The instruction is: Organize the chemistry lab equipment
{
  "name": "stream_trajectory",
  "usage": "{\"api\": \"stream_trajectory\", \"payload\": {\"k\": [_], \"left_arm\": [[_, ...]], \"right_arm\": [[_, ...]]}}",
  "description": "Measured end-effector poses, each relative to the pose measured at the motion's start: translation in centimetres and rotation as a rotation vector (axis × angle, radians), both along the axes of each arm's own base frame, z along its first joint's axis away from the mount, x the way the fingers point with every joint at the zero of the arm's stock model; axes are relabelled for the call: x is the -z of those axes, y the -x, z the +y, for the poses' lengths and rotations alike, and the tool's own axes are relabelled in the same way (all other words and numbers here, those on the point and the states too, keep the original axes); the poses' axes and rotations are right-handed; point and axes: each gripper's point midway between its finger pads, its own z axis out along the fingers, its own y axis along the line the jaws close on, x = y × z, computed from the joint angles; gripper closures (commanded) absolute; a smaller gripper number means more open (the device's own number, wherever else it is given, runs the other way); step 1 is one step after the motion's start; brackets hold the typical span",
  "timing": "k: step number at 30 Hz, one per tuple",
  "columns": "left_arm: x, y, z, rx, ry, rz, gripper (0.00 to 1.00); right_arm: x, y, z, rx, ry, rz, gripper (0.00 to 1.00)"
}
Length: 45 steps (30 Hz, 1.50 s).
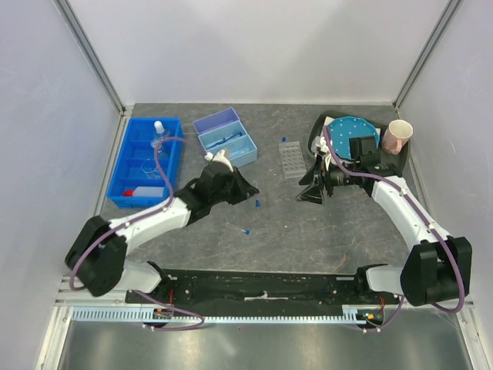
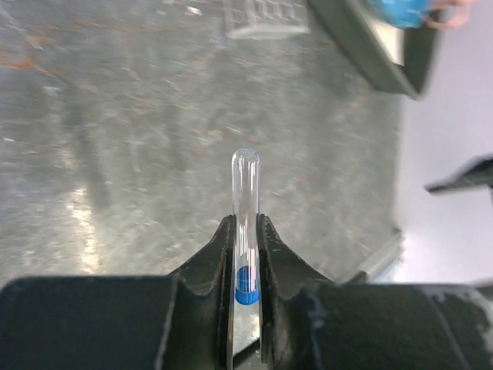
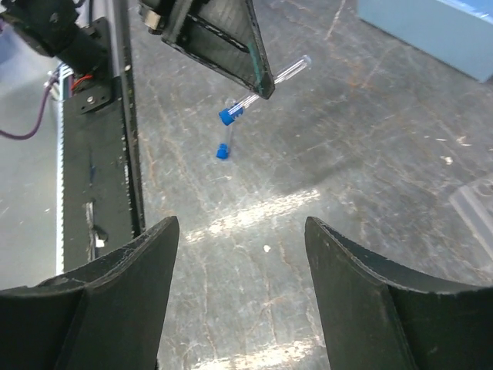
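The left fingers [image 2: 245, 231] are pinching a blue-capped tube [image 2: 245, 185] around its middle. The cap sits back between them and the clear rounded end sticks out ahead, over the tabletop [image 2: 115, 116]. The right fingers [image 3: 240, 231] are spread wide with nothing in them, facing the left pair from a short way off.

The main risk is the grip itself. The tube is thin and smooth and is held on a narrow line, with about half of its length unsupported in front. A quick swing or a knock on the tip could make it pivot or slide out and drop.

The rack [image 2: 266, 19] lies well ahead of the left fingers and looks light. If the tube goes there, it would have to be turned upright and lined up with a hole. A tilted entry would probably jam on the rim or push the rack along.

A loose tube [image 3: 224, 142] lies on the tabletop just below the left fingers, so lowering here could hit it and set it rolling.

If the right fingers come in for a handover, the two pairs could collide, or the tube could be let go before it is gripped.
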Motion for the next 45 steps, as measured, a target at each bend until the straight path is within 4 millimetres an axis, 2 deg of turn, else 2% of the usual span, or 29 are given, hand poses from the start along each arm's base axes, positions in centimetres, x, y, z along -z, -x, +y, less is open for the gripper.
{"api": "stream_trajectory", "payload": {"k": [2,4,6,9,15,16,18,24,27,28,30,31,33,34,36,37,40,42,43,45], "left_arm": [[-1.0,1.6,-0.3,0.045,0.124,-0.063,0.98],[-1.1,2.8,-0.5,0.080,0.212,-0.106,0.98],[-0.9,3.9,-0.7,0.105,0.258,-0.133,0.98],[-1.7,4.9,-1.5,0.134,0.333,-0.192,0.98],[-6.9,5.7,-3.3,0.150,0.531,-0.347,0.98],[-8.1,5.8,-3.7,0.149,0.576,-0.377,0.98],[-9.0,5.8,-4.0,0.138,0.620,-0.399,0.98],[-9.8,5.8,-4.7,0.113,0.668,-0.422,0.98],[-9.8,6.0,-4.9,0.104,0.671,-0.425,0.98],[-9.8,6.0,-4.9,0.101,0.671,-0.425,0.98],[-9.8,5.9,-4.9,0.091,0.671,-0.427,0.98],[-9.7,5.8,-4.9,0.086,0.669,-0.428,0.95],[-9.7,5.6,-4.8,0.076,0.666,-0.430,0.88],[-9.7,5.6,-4.8,0.075,0.665,-0.433,0.75],[-9.7,5.7,-4.8,0.077,0.658,-0.437,0.60],[-9.7,5.7,-4.8,0.080,0.653,-0.441,0.44],[-9.7,6.3,-4.3,0.123,0.609,-0.485,0.25],[-9.9,7.0,-3.4,0.172,0.558,-0.524,0.18],[-10.1,7.1,-2.7,0.187,0.526,-0.545,0.10],[-11.1,7.3,-0.9,0.205,0.453,-0.600,0.08]], "right_arm": [[0.1,0.7,0.3,-0.023,-0.008,0.019,0.28],[0.3,1.3,0.6,-0.035,-0.005,0.045,0.28],[0.3,2.1,1.1,-0.047,0.005,0.093,0.27],[-0.3,3.2,2.4,-0.062,0.016,0.162,0.27],[-0.6,6.3,6.2,-0.084,-0.020,0.248,0.26],[-0.3,6.3,6.3,-0.047,-0.028,0.280,0.26],[-0.1,5.9,6.4,-0.013,-0.034,0.305,0.27],[-0.2,4.2,7.2,0.091,-0.094,0.385,0.32],[-0.5,3.9,7.6,0.111,-0.128,0.414,0.52],[-0.6,3.8,7.7,0.116,-0.137,0.422,0.62],[-0.8,3.7,7.8,0.122,-0.152,0.432,0.72],[-0.9,3.7,7.8,0.124,-0.156,0.442,0.80],[-0.9,3.6,7.9,0.137,-0.162,0.454,0.86],[-0.9,3.6,7.9,0.136,-0.163,0.459,0.88],[-0.7,3.6,7.8,0.141,-0.160,0.464,0.90],[-0.7,3.6,7.8,0.139,-0.157,0.459,0.90],[0.3,3.8,7.4,0.131,-0.116,0.431,0.89],[1.1,4.0,6.9,0.120,-0.063,0.393,0.89],[1.5,4.0,6.6,0.114,-0.037,0.370,0.89],[2.1,3.8,5.8,0.095,0.043,0.290,0.89]]}}
